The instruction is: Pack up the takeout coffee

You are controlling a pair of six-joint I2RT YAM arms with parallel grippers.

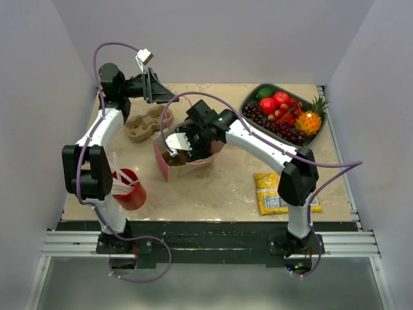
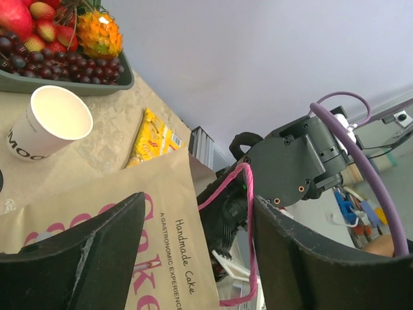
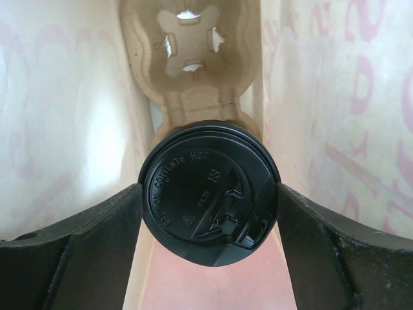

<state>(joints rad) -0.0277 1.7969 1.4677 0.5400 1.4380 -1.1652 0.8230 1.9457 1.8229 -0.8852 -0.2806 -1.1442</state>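
**Clerk:** Takeout coffee (image 3: 210,194), count and place?
**Checker:** One. It sits inside the paper bag (image 1: 187,170), black lid up, with the bag's walls on both sides of it.

**Clerk:** Bags?
**Checker:** One. It stands on the bench (image 1: 219,187), left of the middle, mouth open.

**Clerk:** Right fingers (image 3: 97,239)?
**Checker:** Two, down inside the bag. One is at each side of the lid, and they are opening around the takeout coffee.

**Clerk:** Left fingers (image 2: 84,258)?
**Checker:** Two, spread wide with nothing clamped. They hang near the far left corner, and in the left wrist view the bag's printed side shows between them.

**Clerk:** Other cups?
**Checker:** Two. One white cup (image 2: 51,123) has no lid and stands just beside the fruit tray (image 2: 71,85). One red cup (image 1: 132,194) stands by the left edge toward the near corner. It holds white straws, which I cannot count.

**Clerk:** Pulp carriers?
**Checker:** One pulp carrier (image 1: 143,124) lies on the bench against the bag's far left side. The right wrist view shows pulp carrier beyond the lid, and I cannot tell whether that is the same piece.

**Clerk:** Trays and packets?
**Checker:** One fruit tray at the far right corner, full. One yellow packet (image 1: 272,194) lies flat toward the near right corner.
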